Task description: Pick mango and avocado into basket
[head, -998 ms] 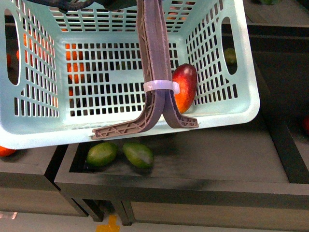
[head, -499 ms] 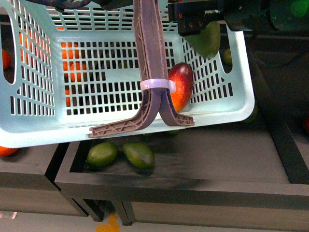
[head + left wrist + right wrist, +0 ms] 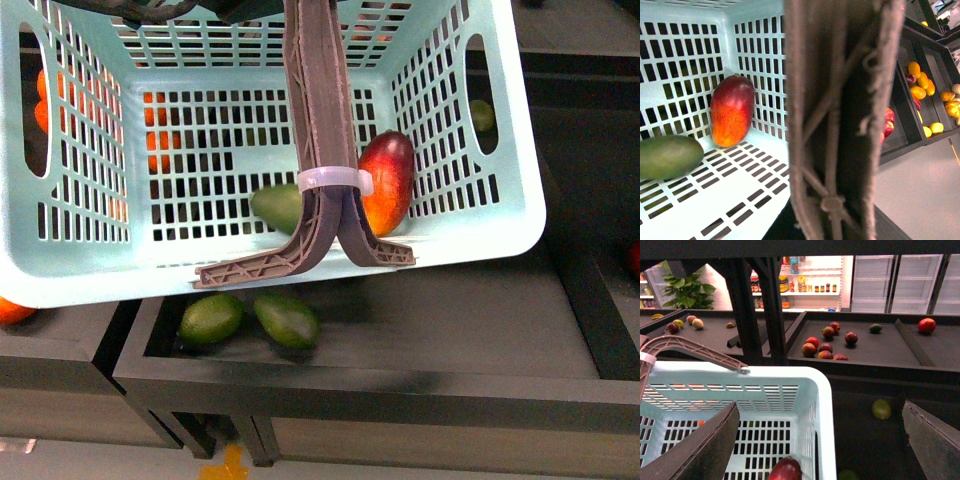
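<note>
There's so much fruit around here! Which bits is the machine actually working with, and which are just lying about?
In the job:
basket
mango, lying inside the basket
avocado, lying inside it too

Just lying about:
two green fruits below the basket
orange citrus behind it
red apples far off

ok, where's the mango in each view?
Front: mango against the basket's right wall, right of the brown handles.
Left wrist: mango upright against the slotted wall, beside the avocado.
Right wrist: only its top shows, in the basket.
Shared landmark: the brown handles.
</note>
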`<action>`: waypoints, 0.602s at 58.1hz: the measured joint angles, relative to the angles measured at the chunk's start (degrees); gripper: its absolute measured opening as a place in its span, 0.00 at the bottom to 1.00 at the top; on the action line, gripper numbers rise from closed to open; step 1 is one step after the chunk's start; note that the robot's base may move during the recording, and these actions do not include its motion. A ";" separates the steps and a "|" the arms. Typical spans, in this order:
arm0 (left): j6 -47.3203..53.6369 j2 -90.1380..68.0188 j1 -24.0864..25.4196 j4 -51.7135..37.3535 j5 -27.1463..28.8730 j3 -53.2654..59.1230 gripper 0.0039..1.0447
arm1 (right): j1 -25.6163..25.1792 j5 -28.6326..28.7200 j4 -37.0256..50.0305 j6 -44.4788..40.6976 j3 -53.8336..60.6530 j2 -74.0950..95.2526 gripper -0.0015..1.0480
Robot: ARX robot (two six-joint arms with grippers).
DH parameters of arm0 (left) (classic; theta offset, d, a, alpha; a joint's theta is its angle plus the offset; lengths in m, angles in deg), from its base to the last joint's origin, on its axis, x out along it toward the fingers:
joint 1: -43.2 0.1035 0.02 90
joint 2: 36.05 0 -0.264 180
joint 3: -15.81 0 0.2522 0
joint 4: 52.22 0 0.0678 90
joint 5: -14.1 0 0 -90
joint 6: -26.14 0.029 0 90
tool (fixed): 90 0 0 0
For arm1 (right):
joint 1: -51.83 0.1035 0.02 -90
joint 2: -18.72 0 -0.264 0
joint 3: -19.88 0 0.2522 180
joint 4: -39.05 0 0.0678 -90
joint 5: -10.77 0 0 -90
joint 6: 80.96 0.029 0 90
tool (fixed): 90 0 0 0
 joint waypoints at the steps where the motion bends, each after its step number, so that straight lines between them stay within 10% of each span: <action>1: -0.11 0.00 0.00 0.00 -0.02 0.00 0.06 | -0.28 -0.20 -0.50 0.44 1.38 -1.92 0.93; 35: -0.28 0.00 0.00 0.00 -0.02 0.02 0.06 | -7.52 -1.11 -14.10 3.93 25.83 -38.53 0.93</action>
